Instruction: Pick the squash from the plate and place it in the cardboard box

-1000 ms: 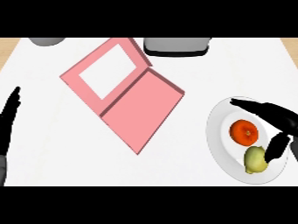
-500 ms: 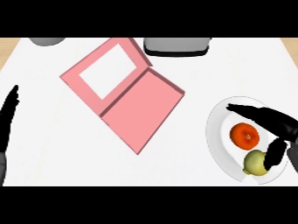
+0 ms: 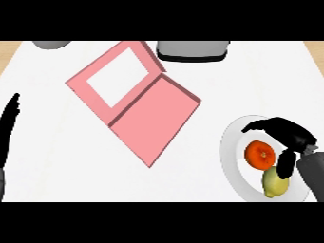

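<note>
Over the plate (image 3: 229,156), right hand (image 3: 290,135) fingers spread (curved) around the squash (image 3: 260,154).

The right hand (image 3: 290,137) hovers with fingers and thumb curved apart, while the left hand (image 3: 2,135) rests edge-on, fingers straight.

The right hand (image 3: 290,137) covers part of the white plate's (image 3: 229,147) far right side, and the plate's lower rim runs out under the grey forearm (image 3: 322,178), which is itself cut by the right and lower edges. The yellow-green fruit (image 3: 275,182) is partly hidden by the thumb. The left hand (image 3: 2,135) shows edge-on, its forearm cut off at the lower left. At the top, a grey rounded thing (image 3: 51,44) and a grey, dark-edged thing (image 3: 192,50) are cropped; what they are cannot be told.
</note>
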